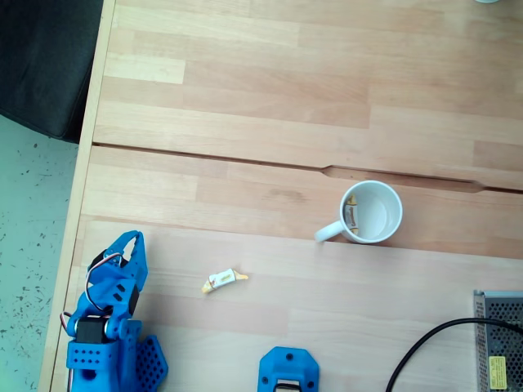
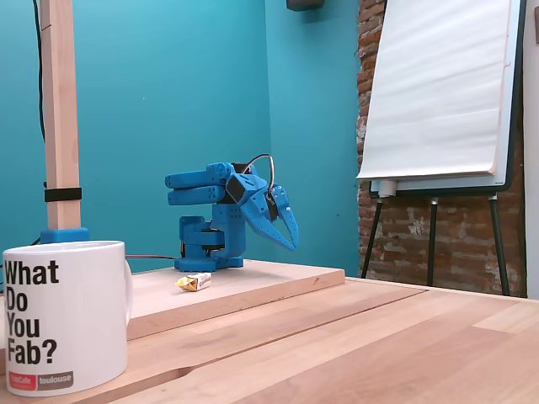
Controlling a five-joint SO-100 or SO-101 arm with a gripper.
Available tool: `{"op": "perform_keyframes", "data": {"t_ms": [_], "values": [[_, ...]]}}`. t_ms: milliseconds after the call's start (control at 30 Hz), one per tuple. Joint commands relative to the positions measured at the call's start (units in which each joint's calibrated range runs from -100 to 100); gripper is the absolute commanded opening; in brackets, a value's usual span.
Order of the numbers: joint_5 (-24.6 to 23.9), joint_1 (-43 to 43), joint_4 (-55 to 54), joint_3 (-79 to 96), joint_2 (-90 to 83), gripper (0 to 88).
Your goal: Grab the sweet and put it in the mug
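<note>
Your gripper (image 2: 290, 240) hangs with jaws shut, holding nothing; the sweet (image 1: 223, 280) lies on the table well ahead of them — ungrabbed; the mug (image 1: 372, 212) farther off; every step remains.

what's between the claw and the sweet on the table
Nothing: in a fixed view from above, only bare wooden table lies between the claw and the sweet.

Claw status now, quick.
Claw: shut, holding nothing, hanging above the table; the sweet lies loose on the wood.
</note>
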Motion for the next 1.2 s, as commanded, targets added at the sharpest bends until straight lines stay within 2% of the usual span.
{"op": "perform_keyframes", "data": {"t_ms": [0, 1167], "values": [[0.0, -0.1, 0.1, 0.9, -0.4, 0.0], [0.4, -0.8, 0.1, 0.9, -0.4, 0.0]]}}
